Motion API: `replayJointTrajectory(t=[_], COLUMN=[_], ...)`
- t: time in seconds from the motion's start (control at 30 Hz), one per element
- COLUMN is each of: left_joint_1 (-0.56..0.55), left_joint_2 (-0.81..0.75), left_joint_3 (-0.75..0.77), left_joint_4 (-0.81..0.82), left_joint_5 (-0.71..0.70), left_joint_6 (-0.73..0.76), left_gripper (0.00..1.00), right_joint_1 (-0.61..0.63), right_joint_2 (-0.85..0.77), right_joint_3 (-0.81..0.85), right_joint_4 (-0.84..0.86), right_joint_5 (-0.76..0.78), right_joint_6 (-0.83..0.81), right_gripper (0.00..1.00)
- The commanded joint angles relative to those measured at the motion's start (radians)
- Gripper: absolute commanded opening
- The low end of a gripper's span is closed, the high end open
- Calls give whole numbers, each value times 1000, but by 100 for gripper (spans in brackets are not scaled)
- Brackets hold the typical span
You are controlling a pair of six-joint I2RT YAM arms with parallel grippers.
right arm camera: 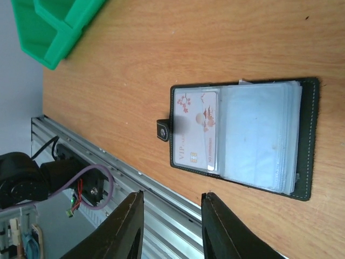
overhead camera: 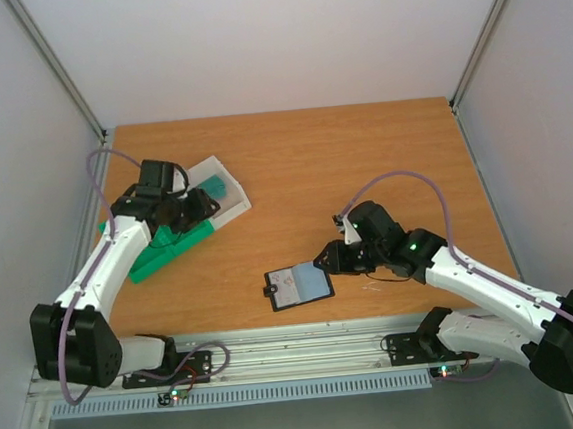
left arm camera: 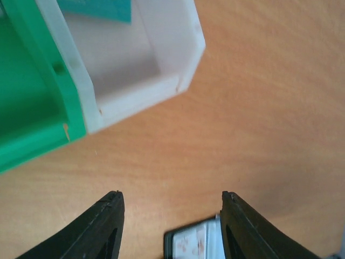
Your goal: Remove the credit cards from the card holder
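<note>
Now one card holder (right arm camera: 308, 135), one sleeved card (right arm camera: 195, 129), one teal card (left arm camera: 102, 7) in tray (left arm camera: 186, 51); left pincer (left arm camera: 170, 197), right pincer (right arm camera: 172, 197) spread.

- White card (right arm camera: 195, 129), in the sleeve of the open card holder (right arm camera: 308, 135) just ahead of the right claw (right arm camera: 172, 197): the letters "VIP", turned sideways, at the card's end nearest the claw's left finger.
- Same card, along the long edge by the holder's fold: a line of small print, too fine to read.
- Same card, at the end farther from the claw: a red floral emblem with no letters that can be made out.
- Between the fingers of the left claw (left arm camera: 170, 197), low in its view, the card's corner carries reddish marks too blurred to read.
</note>
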Motion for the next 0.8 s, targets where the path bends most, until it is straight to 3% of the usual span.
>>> replayJointTrajectory(t=[0.0, 0.33, 0.77], left_joint_1=[-58, -249, -307], left_joint_2=[-72, -144, -150], left_joint_3=[-73, -254, -428], left_joint_4=[-15, 79, 264], left_joint_5=[60, 83, 154], left_joint_6=[11, -86, -180], left_gripper=[49, 44, 42], right_joint_1=[22, 94, 106], right_joint_2=[28, 229, 448], right_joint_3=[-25, -31, -18], right_joint_4=[87, 225, 344], right_joint_5=[-32, -34, -48], right_joint_6=[23, 56, 44], right_gripper=[30, 28, 23])
